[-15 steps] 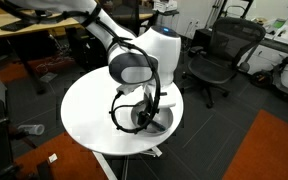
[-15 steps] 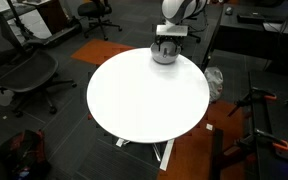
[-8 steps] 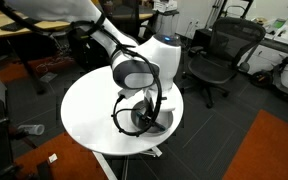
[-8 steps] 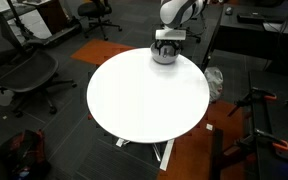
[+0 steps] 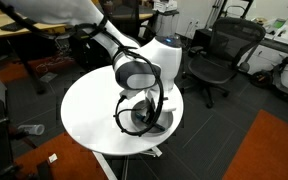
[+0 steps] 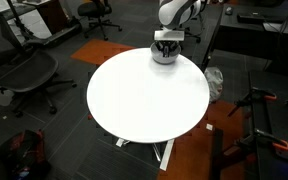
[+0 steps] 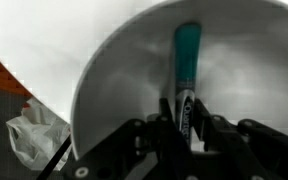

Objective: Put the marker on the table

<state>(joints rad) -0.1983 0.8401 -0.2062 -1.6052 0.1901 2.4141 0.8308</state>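
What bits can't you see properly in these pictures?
- Marker: shows clearly only in the wrist view. In both exterior views the arm and the bowl hide most or all of it.
- Claw: dark and blurry at the wrist view's bottom edge, so I cannot tell whether it is squeezing the marker.
- Marker's label: too blurred to read.
- Bowl: cut off by the wrist view's edges.
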